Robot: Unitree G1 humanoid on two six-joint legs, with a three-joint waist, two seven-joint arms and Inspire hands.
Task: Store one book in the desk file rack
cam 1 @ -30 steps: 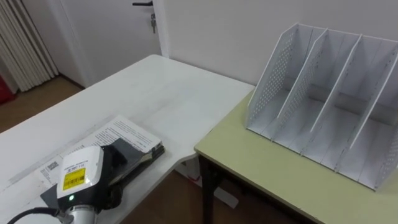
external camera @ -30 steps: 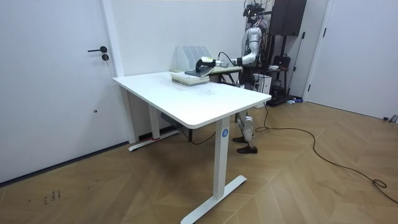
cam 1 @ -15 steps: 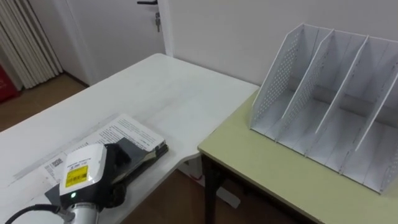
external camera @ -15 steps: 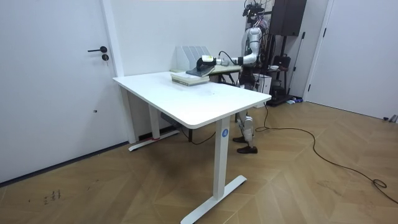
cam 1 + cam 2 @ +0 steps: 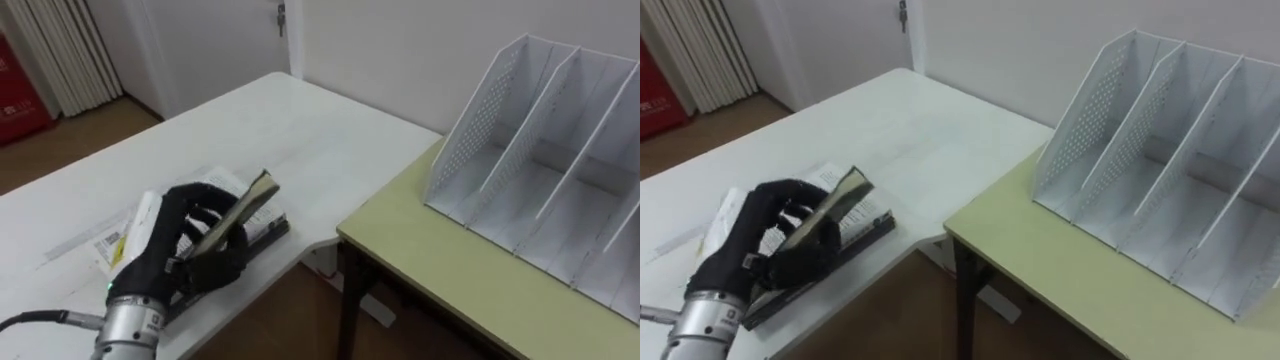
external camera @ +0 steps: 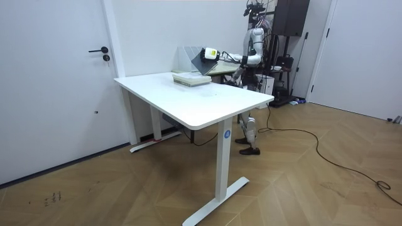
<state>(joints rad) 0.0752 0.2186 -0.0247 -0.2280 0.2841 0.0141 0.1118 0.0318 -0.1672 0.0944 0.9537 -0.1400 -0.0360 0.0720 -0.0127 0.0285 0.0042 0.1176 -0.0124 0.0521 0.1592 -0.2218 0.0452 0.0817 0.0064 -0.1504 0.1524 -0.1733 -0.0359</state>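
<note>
My left hand is shut on a dark-covered book, thumb and fingers curled round its lower end. The book is tilted up on its edge above another book that lies flat on the white table. In the right eye view the left hand grips the same lifted book. The white file rack with several upright slots stands on the green desk to my right, well apart from the book. In the room view the book is held up in front of the rack.
The white table and the green desk stand edge to edge. Printed papers lie under the books. A door and a wall stand behind the table. My right hand hangs low by the green desk in the room view.
My left hand has turned palm-in, closed on the top book and lifted it off the stack, tilted on edge. The eye view has shifted left and down a little.
</note>
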